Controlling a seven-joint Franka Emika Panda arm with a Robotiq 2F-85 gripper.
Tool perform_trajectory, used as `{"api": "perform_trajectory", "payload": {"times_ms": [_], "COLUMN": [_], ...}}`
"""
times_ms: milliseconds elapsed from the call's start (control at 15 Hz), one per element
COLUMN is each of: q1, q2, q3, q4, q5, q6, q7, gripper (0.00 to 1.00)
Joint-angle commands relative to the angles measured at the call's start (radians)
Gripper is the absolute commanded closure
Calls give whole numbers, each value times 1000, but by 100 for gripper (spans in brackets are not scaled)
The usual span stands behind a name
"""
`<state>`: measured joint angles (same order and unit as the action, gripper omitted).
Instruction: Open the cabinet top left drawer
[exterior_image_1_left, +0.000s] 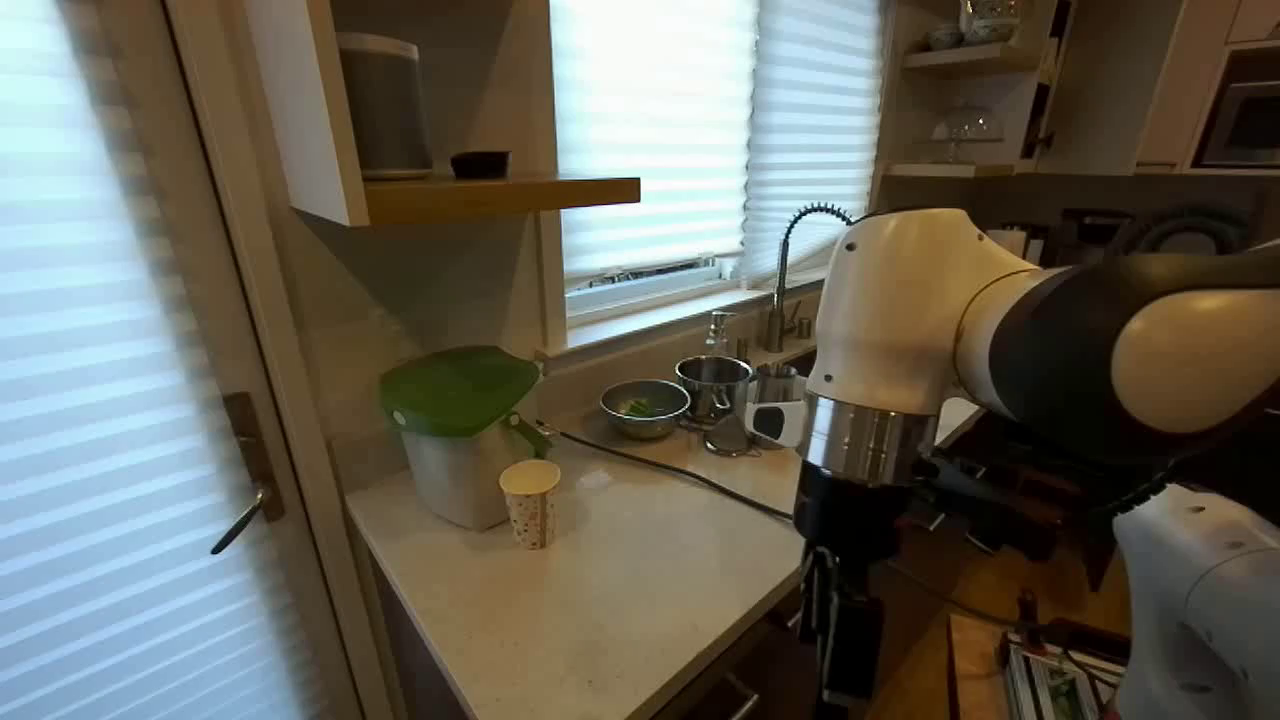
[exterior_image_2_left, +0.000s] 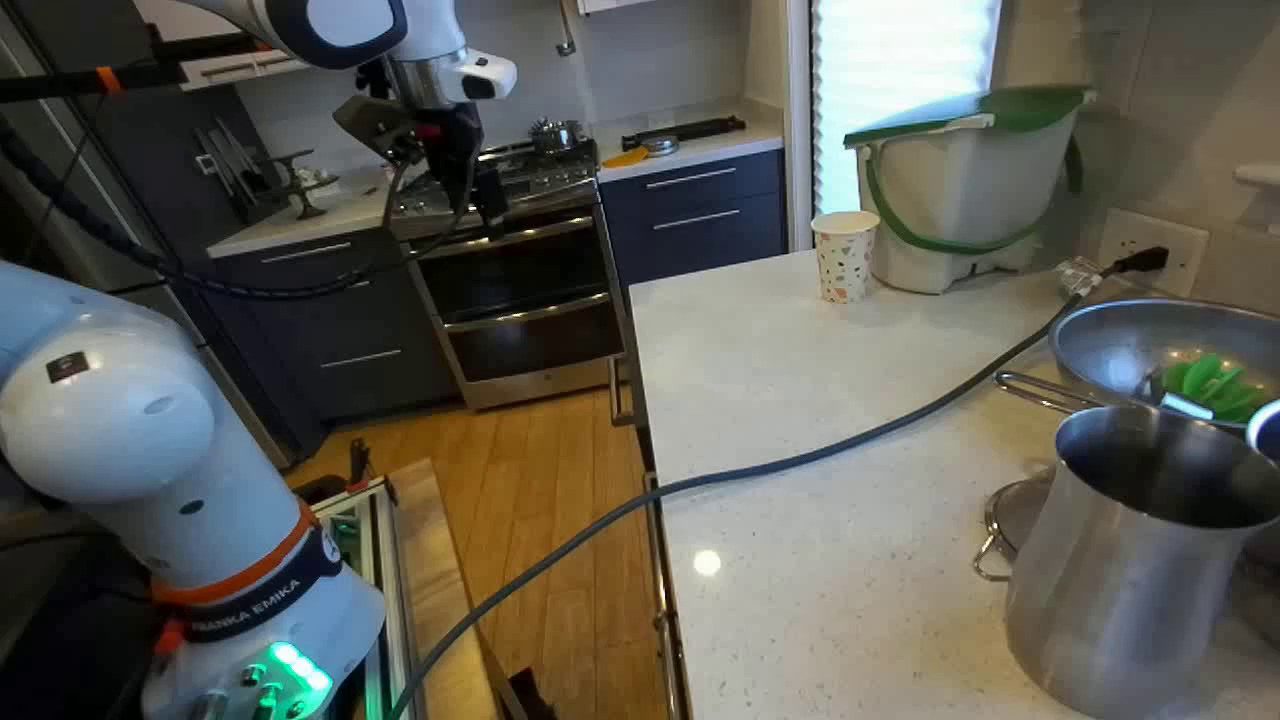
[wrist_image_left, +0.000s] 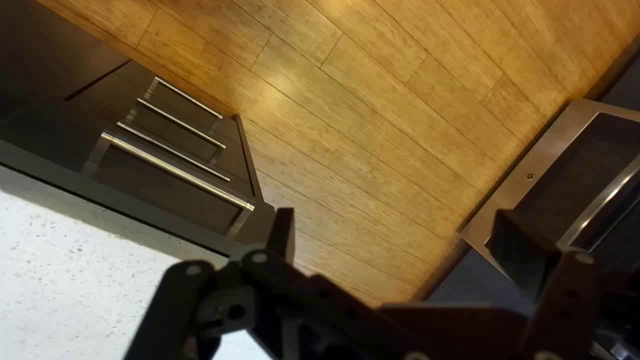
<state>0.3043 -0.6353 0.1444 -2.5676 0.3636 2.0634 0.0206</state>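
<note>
Wooden floor (wrist_image_left: 370, 130), bright window blinds (exterior_image_1_left: 655, 130)

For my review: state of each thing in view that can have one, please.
Gripper: open, holding nothing
Top cabinet drawer: shut
Oven doors: shut
Green bin lid: on
Paper cup: upright
Metal pitcher: upright
Window blinds: lowered
Door: looks shut
Base lights: lit green

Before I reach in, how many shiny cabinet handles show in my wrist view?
4, on the cabinet: top handle nearest the countertop, then second handle, third handle and fourth handle, progressively nearer the floor. Others may be out of frame.
</note>
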Motion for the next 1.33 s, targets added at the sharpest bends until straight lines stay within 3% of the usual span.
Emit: {"api": "perform_trajectory", "payload": {"times_ms": [0,333,400,467,733,1267], "q1": [-10,-10,-19,-13,-6,-28], "q2": [0,0,15,60,179,419], "q3": [9,9,24,16,21,72], "q4": [3,3,17,28,4,-3], "q5": [5,5,-41,-58,-112,-436], "q6": [-5,-5,-45,-89,-89,-78], "q7": [-4,-4,-2,-37,-165,-242], "gripper": [0,0,0,0,0,0]}}
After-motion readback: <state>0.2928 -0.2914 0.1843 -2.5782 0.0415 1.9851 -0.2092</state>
